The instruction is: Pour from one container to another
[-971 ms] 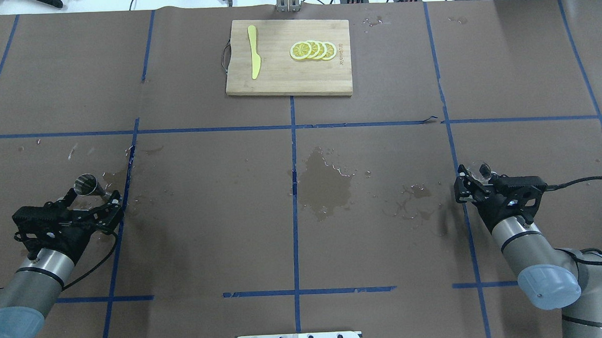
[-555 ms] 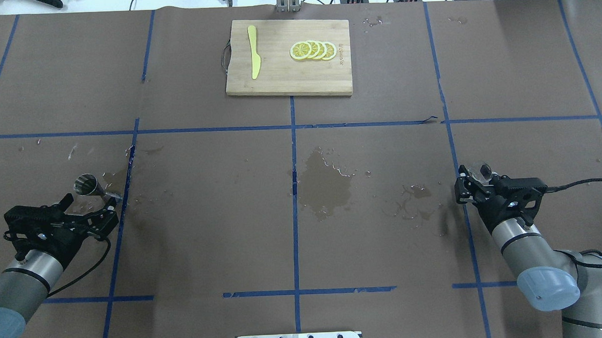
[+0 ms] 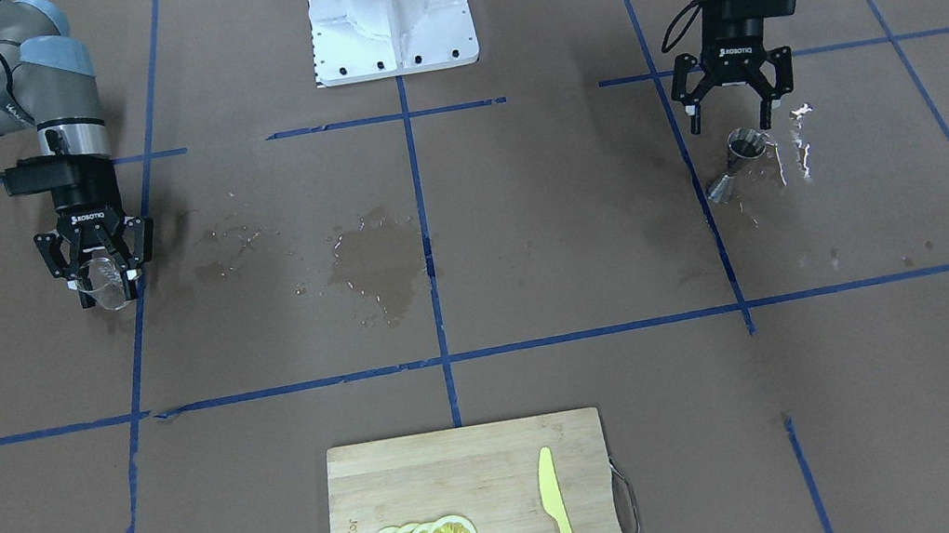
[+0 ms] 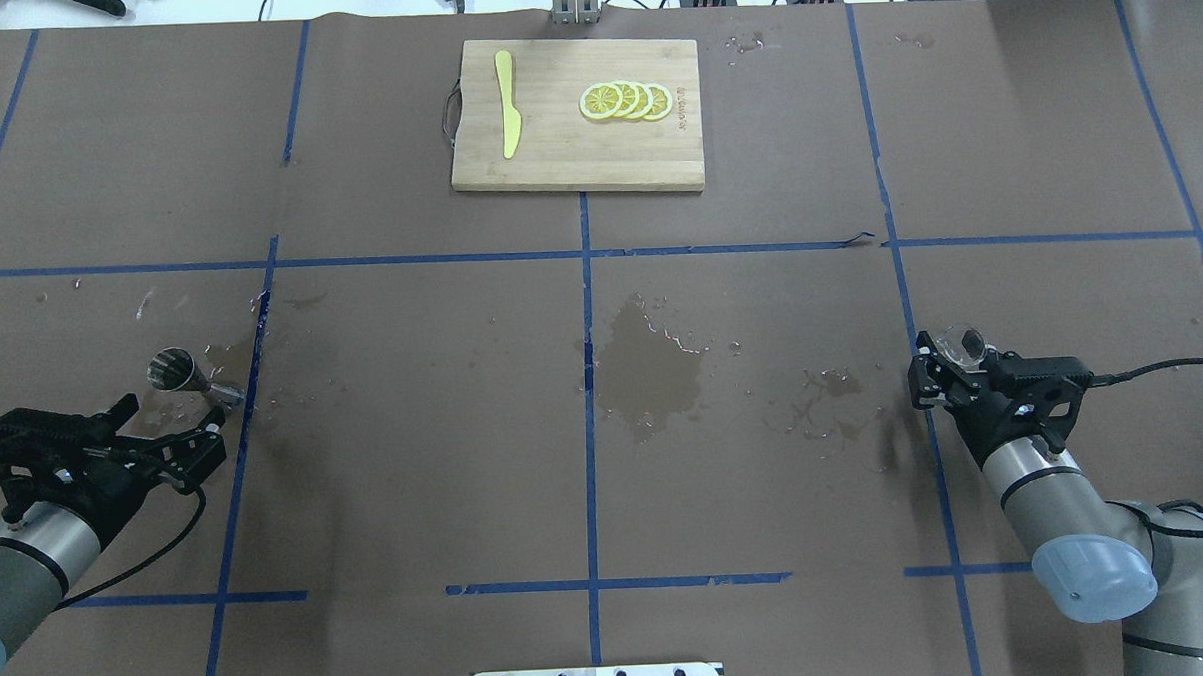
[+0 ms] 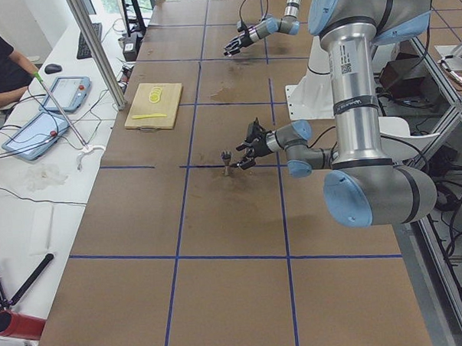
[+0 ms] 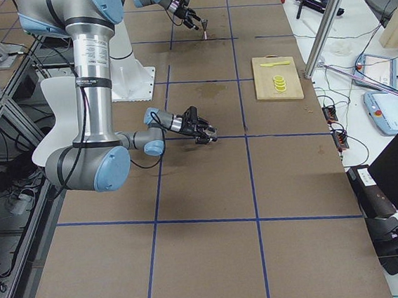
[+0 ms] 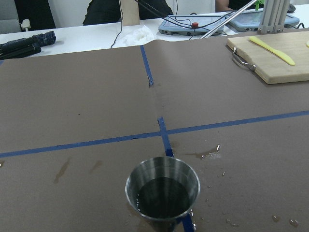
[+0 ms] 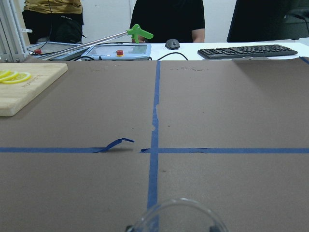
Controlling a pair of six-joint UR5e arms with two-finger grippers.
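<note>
The metal jigger point(image 4: 177, 373) stands upright on the brown table at the left, also seen on the front view's right as the jigger point(image 3: 736, 161). The left wrist view shows dark liquid inside the jigger point(image 7: 162, 191). My left gripper point(image 4: 171, 413) is open just behind it, fingers apart and not touching it; the front view shows the same gripper point(image 3: 732, 123). My right gripper point(image 4: 947, 354) is shut on the clear glass beaker point(image 4: 965, 339), held low over the table at the right. Only the beaker's rim point(image 8: 178, 215) shows in the right wrist view.
A wooden cutting board point(image 4: 555, 159) at the far middle carries lemon slices point(image 4: 625, 100) and a yellow knife point(image 4: 506, 103). A wet patch point(image 4: 653, 371) darkens the table's middle, with droplets around the jigger. The white robot base point(image 3: 391, 25) stands at the near edge.
My left arm has drawn back from the jigger toward the near left, gripper still open. The jigger stays standing. The right arm and beaker have hardly moved.
</note>
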